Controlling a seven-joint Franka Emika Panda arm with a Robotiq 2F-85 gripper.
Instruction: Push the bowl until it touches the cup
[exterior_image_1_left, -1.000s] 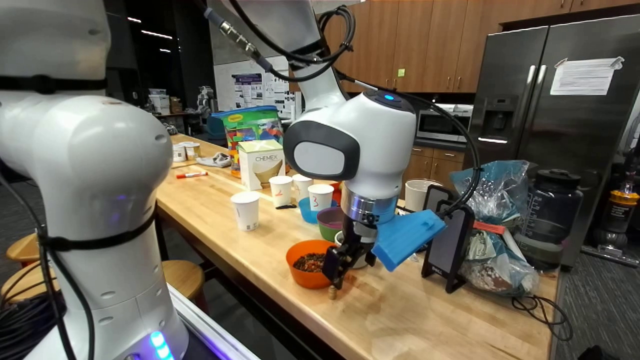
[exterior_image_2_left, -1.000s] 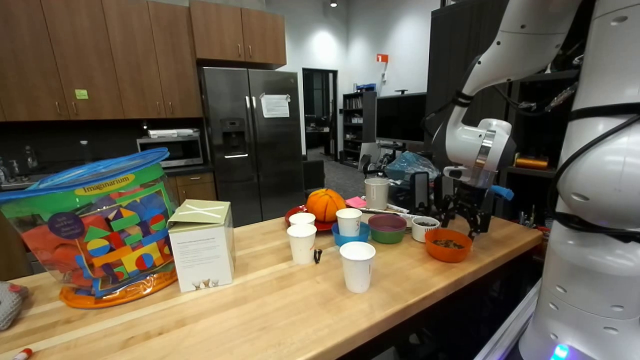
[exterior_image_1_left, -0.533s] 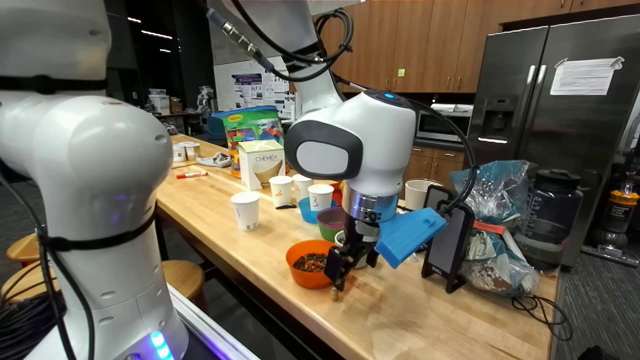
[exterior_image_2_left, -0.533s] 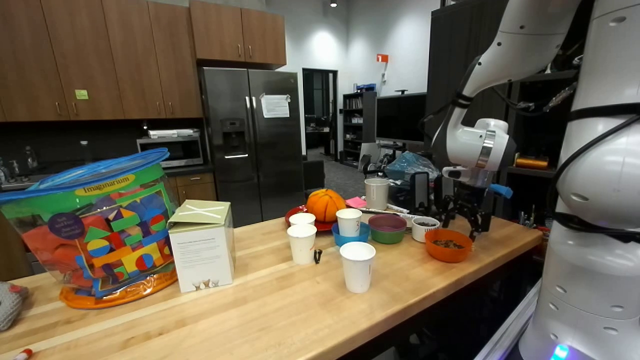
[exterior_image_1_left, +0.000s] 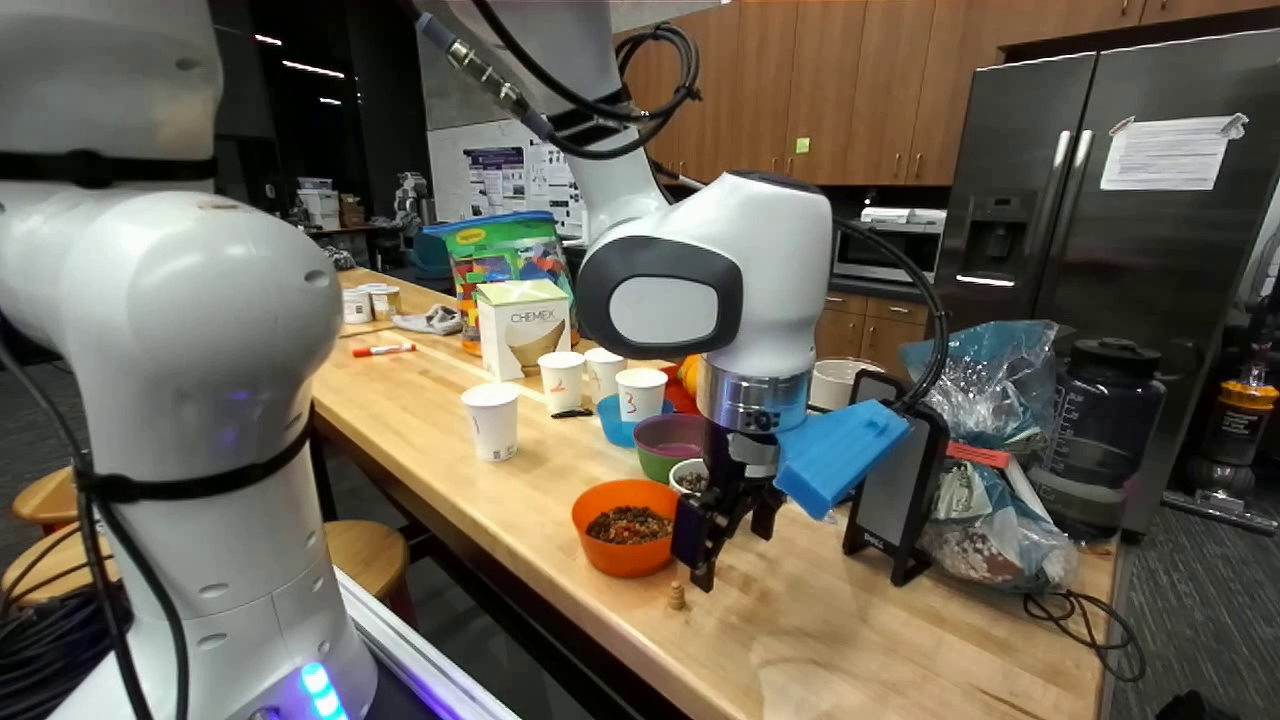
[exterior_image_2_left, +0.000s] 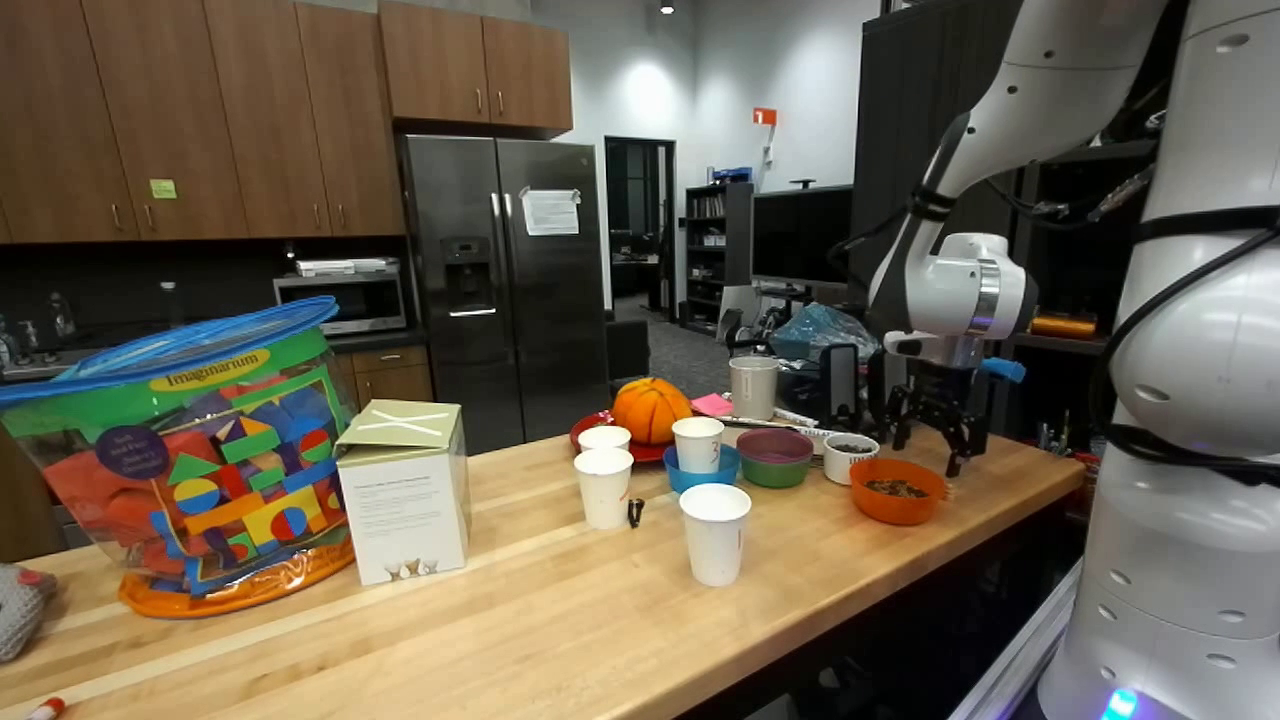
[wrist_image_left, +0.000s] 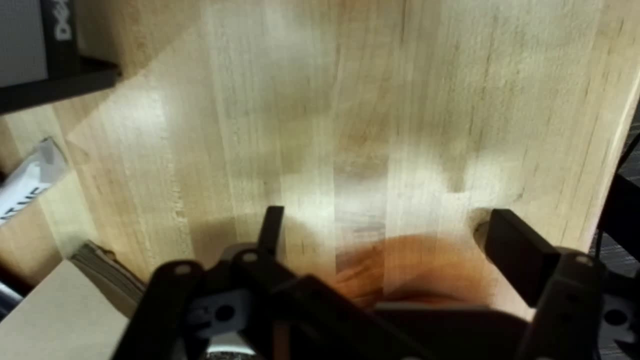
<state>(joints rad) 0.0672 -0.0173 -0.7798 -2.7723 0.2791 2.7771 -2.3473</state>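
One orange bowl (exterior_image_1_left: 615, 562): round, shallow, upright on the pale wooden surface (exterior_image_2_left: 520, 640), partly filled with dark and reddish grains (exterior_image_1_left: 628, 525).
White cup (exterior_image_2_left: 715, 540): upright, tapered, well apart from the orange bowl, on its side toward the Chemex box (exterior_image_1_left: 520, 340).
Gripper (wrist_image_left: 387, 225): just beside the orange bowl, on the side away from the white cup, pointing down; jaws released, the fingers (wrist_image_left: 520, 255) widely parted in the wrist view; contact with the orange bowl cannot be told.
Knobbed peg (exterior_image_1_left: 677, 597): small, tan, just beside the orange bowl, on the gripper's side.
White tub (exterior_image_2_left: 843, 472): short, with dark contents, near the orange bowl; touching or apart cannot be told.
Green bowl (exterior_image_2_left: 775, 476): purple within, farther from the orange bowl than the white tub.
Blue bowl (exterior_image_2_left: 700, 484): farther still from the orange bowl; a cup marked 3 (exterior_image_2_left: 698, 445) stands in it.
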